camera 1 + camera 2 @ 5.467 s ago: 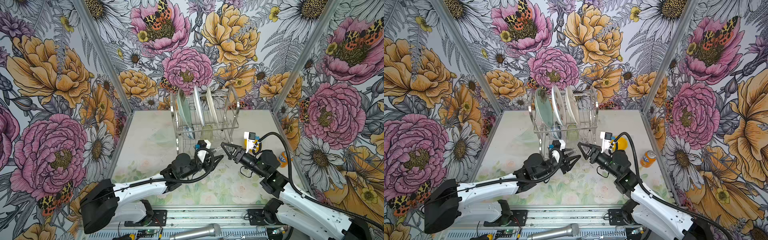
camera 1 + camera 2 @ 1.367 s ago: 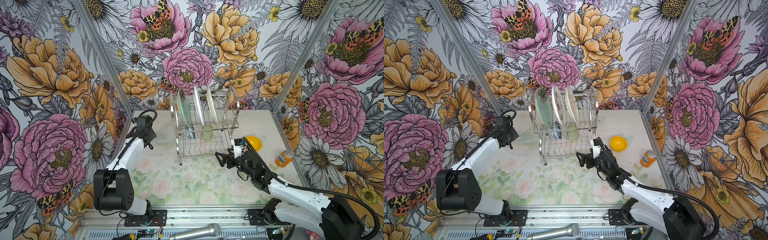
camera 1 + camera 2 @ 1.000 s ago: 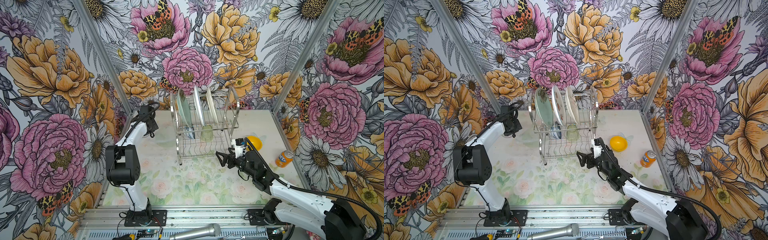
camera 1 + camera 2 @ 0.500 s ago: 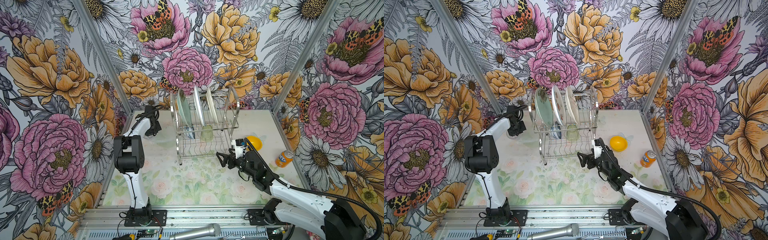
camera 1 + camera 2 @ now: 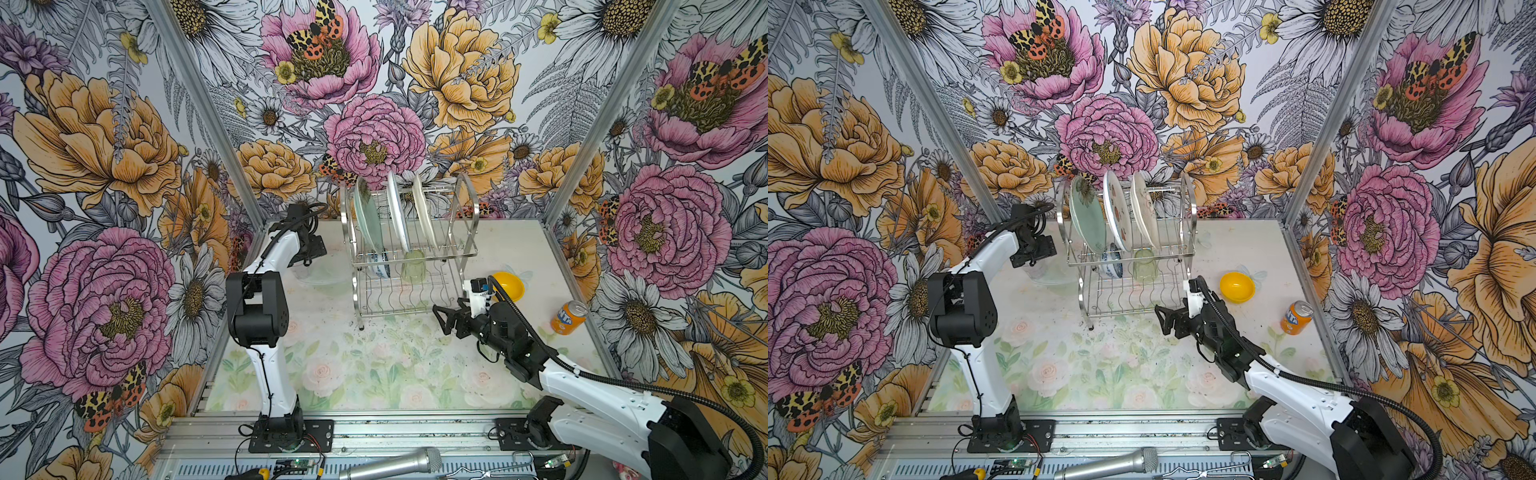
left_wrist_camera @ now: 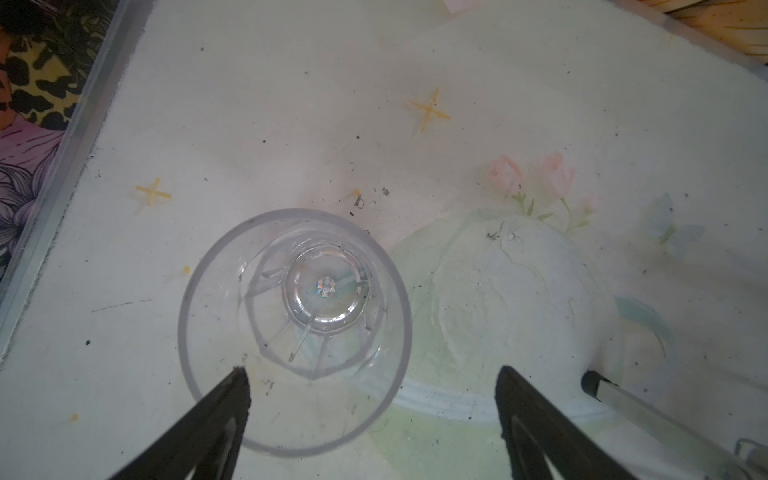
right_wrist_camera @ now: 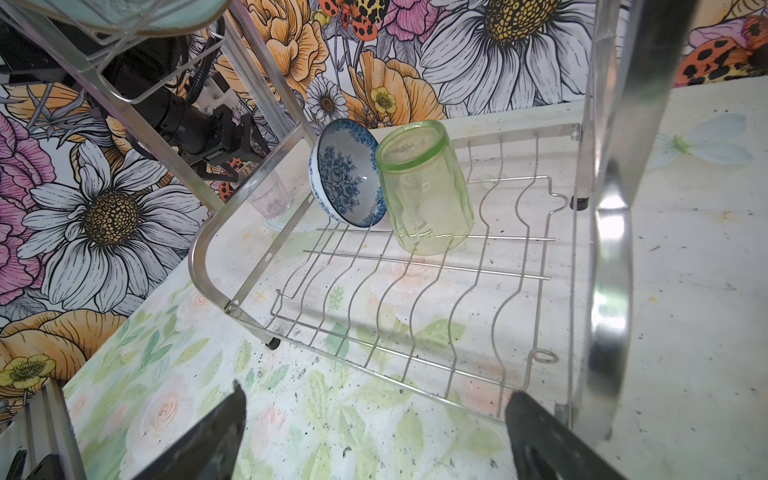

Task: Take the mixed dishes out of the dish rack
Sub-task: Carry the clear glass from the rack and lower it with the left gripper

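With left pincer (image 6: 372, 374) and right pincer (image 7: 376, 392) gaping empty, clear glass (image 6: 295, 328) and yellow bowl (image 5: 1236, 286) are sitting on the tabletop (image 5: 374, 374) beside the dish rack (image 7: 611, 257), while three plates (image 5: 1116, 216), patterned bowl (image 7: 345, 174) and green tumbler (image 7: 424, 191) are waiting inside it.

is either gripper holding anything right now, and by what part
Nothing is held. The left gripper is open wide above the upright clear drinking glass, not clamping it; the right gripper is open and empty.

— What stands on the counter (image 5: 374, 365)?
— The dish rack (image 5: 407, 297), at the far middle. Left of it, towards the far-left corner, a clear glass (image 6: 295, 328) stands upright, with a pale pattern printed on the counter just beside it.
— And on the right?
— A yellow bowl (image 5: 1236, 287) just right of the rack, and an orange soda can (image 5: 1296, 318) upright near the right edge.
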Robot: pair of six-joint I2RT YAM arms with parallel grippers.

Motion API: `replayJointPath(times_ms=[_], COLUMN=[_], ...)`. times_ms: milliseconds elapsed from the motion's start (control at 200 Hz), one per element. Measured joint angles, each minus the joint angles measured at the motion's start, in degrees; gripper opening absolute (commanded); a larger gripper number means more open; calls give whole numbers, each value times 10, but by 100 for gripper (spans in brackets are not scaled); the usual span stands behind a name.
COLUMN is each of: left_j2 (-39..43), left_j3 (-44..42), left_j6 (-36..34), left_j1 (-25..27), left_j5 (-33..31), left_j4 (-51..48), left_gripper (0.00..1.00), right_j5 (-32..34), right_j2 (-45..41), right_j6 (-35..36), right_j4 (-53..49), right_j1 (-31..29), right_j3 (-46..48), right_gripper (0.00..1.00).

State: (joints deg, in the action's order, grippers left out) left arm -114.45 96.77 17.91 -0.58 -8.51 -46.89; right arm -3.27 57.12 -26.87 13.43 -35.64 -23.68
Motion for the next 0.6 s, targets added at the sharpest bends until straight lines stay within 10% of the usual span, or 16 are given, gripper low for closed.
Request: replayJointPath(times_ms=[600], left_j2=[372], left_j3=[-399], left_j6=[70], left_j1=[64], left_j5=[24], left_j4=[174], left_gripper=[99], right_j5=[-23], right_j2=[49], right_j6=[-14], right_j4=[3], right_j1=[-13], right_j3=[-8], right_gripper=[97])
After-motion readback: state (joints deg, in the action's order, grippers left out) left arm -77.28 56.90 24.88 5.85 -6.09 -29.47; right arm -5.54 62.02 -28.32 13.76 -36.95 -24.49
